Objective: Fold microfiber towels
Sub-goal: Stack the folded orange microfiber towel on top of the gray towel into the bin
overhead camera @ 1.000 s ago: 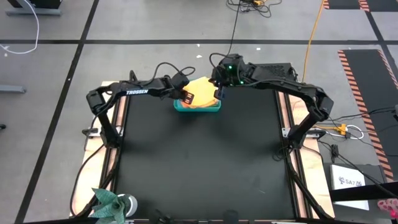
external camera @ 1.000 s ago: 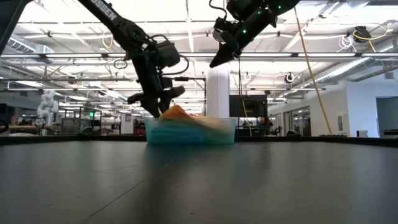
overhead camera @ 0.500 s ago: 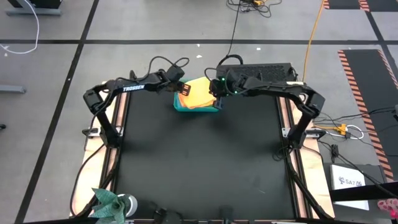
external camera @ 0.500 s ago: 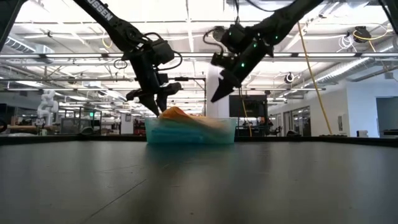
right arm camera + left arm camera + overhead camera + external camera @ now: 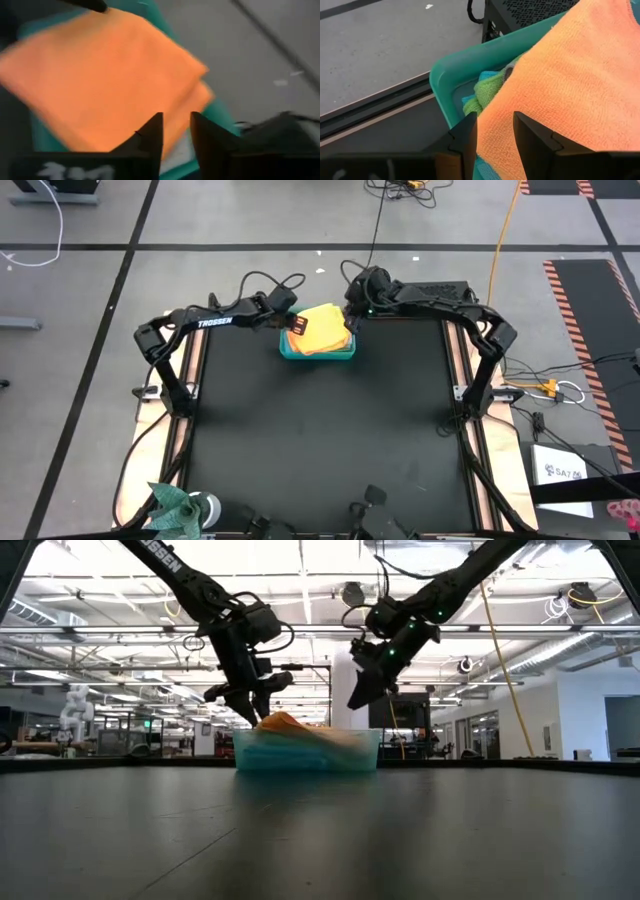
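A teal bin (image 5: 317, 352) stands at the table's far edge, with a folded orange towel (image 5: 322, 330) lying on top of the pile inside it. Lime green (image 5: 487, 91) and light blue (image 5: 468, 102) towels show under the orange one at the bin's corner. My left gripper (image 5: 297, 331) is open and stands at the orange towel's left edge (image 5: 495, 135). My right gripper (image 5: 354, 702) is open too. It hangs above the bin's right end, over the orange towel (image 5: 100, 85), clear of it. My left gripper's fingers (image 5: 465, 142) slant down from the table's left, one on each side of the orange towel's left edge. Whether they touch the cloth, I cannot tell.
A black box (image 5: 425, 290) sits just beyond the table's far edge, behind the bin. A teal plant-like thing (image 5: 178, 505) stands at the near left corner. The black table top (image 5: 320, 440) stretches from the bin to the near edge.
My right gripper has come down from high above toward the bin's right end. My left gripper has risen slightly at the bin's left end. The orange towel lies as before.
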